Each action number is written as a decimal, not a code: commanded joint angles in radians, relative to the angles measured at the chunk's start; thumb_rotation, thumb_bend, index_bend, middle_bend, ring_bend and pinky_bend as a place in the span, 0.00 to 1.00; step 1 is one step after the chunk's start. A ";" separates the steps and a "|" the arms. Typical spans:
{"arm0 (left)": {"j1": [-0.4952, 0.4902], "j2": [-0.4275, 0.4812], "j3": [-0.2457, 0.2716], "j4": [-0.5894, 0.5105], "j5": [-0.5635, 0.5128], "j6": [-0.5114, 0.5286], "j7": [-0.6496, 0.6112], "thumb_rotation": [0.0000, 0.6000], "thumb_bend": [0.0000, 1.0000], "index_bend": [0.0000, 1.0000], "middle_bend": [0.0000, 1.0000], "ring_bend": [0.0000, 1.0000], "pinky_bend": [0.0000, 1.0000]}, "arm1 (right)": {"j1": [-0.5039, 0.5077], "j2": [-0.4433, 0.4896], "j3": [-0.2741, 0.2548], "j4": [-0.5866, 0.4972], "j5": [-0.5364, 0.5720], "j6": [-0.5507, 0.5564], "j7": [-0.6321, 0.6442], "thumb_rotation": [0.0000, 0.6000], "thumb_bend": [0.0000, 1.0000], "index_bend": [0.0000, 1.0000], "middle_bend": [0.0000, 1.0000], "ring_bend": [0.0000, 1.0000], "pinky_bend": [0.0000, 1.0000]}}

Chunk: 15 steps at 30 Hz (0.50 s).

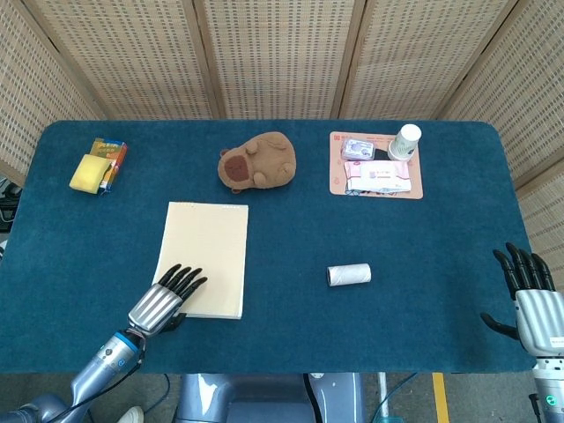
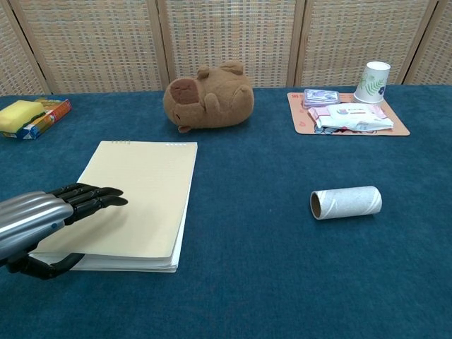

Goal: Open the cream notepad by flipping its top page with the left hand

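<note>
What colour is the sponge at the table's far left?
Yellow; the sponge shows best in the head view.

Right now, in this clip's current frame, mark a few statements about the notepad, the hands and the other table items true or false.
1. The left hand is at the near left corner of the cream notepad. True.
2. The cardboard roll lies on the notepad. False: it lies on the blue cloth, apart, to the notepad's right.
3. The right hand holds the paper cup. False: it is empty at the table's near right edge; the cup stands at the orange mat.
4. The plush animal lies beyond the notepad. True.
</note>
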 commanded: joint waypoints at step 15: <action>-0.088 0.017 -0.120 -0.048 -0.119 -0.088 0.031 1.00 0.52 0.00 0.00 0.00 0.00 | 0.003 -0.002 0.001 0.002 0.009 -0.009 -0.004 1.00 0.00 0.00 0.00 0.00 0.00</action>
